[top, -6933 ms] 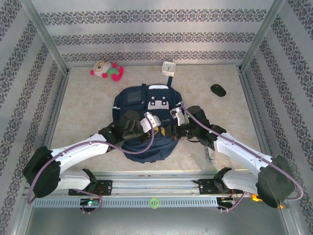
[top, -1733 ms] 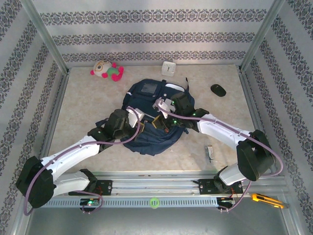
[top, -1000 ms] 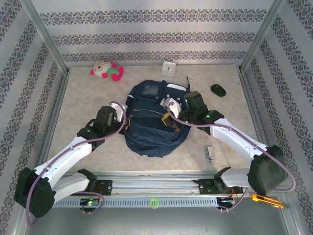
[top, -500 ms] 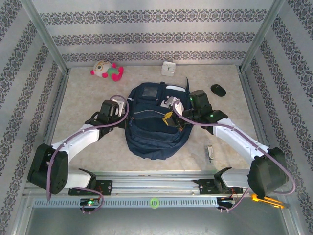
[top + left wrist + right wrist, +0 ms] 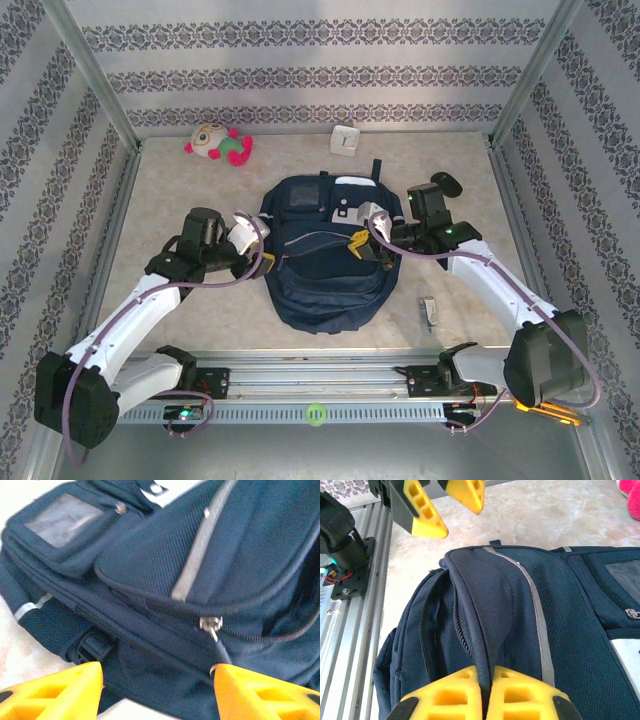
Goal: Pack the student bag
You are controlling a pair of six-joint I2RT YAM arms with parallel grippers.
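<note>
Here the student bag [image 5: 322, 262] lies in the middle of the table [image 5: 170, 185], front side up, with its handle end toward the far wall, between the two grippers. It is of navy-blue fabric with a grey stripe [image 5: 538, 611] along the front flap, a small clear window pocket [image 5: 61, 519], white patches near the top and a black buckle [image 5: 93, 646] low on one side. The zipper under the flap is partly open, and its metal zipper pull [image 5: 212, 625] hangs down. The right gripper [image 5: 487, 690] has its yellow fingers pressed together on a raised fold of the bag's edge, pinching the fabric. The left gripper [image 5: 157, 692] is spread with nothing between its fingers, just beside the bag's left side. The table is beige with a marble-like pattern. A plush toy [image 5: 218, 143], a small white box [image 5: 345, 138] and a black object [image 5: 447, 184] sit near the far edge, apart from the bag. The walls carry pale paper with dark ornament bands, inside a metal frame [image 5: 92, 75].
</note>
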